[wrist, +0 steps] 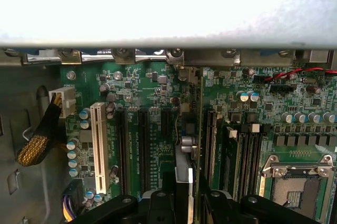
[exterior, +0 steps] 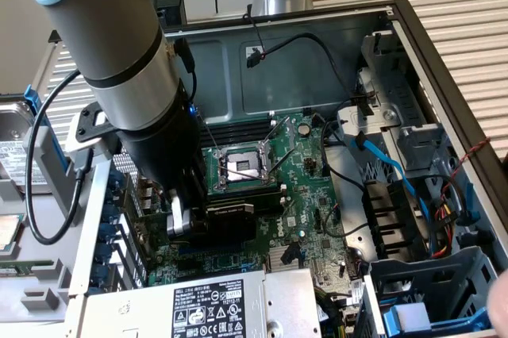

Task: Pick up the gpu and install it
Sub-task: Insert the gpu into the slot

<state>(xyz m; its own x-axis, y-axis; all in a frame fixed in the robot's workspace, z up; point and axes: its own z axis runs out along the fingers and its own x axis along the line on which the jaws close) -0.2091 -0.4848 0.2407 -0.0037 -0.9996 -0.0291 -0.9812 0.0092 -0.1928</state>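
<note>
One arm reaches down into an open computer case (exterior: 444,52), seen from above in the exterior view. Nearest the camera lies the grey power supply (exterior: 198,306) with its printed label, at the bottom edge of that view. Just beyond it, the gripper (exterior: 186,215) stands low over the motherboard (exterior: 313,195), its fingers closed on the gpu (exterior: 230,215), whose black shroud shows just to the exterior view's right of the gripper, held edge-down close above the board. In the wrist view the gripper (wrist: 183,195) clamps the card's thin edge (wrist: 183,176) from both sides, directly above the row of long black expansion slots (wrist: 142,150); whether the card is seated in a slot cannot be told. A white slot (wrist: 98,148) runs beside these, and a yellow braided cable (wrist: 39,142) meets a white connector nearby. Beyond the card sits the bare processor socket (exterior: 242,167) with its metal frame. Further to the exterior view's right, blue and black cables (exterior: 389,163) run past the drive cage (exterior: 397,116). Farthest, the case's grey back wall carries a looped black wire (exterior: 309,44).
</note>
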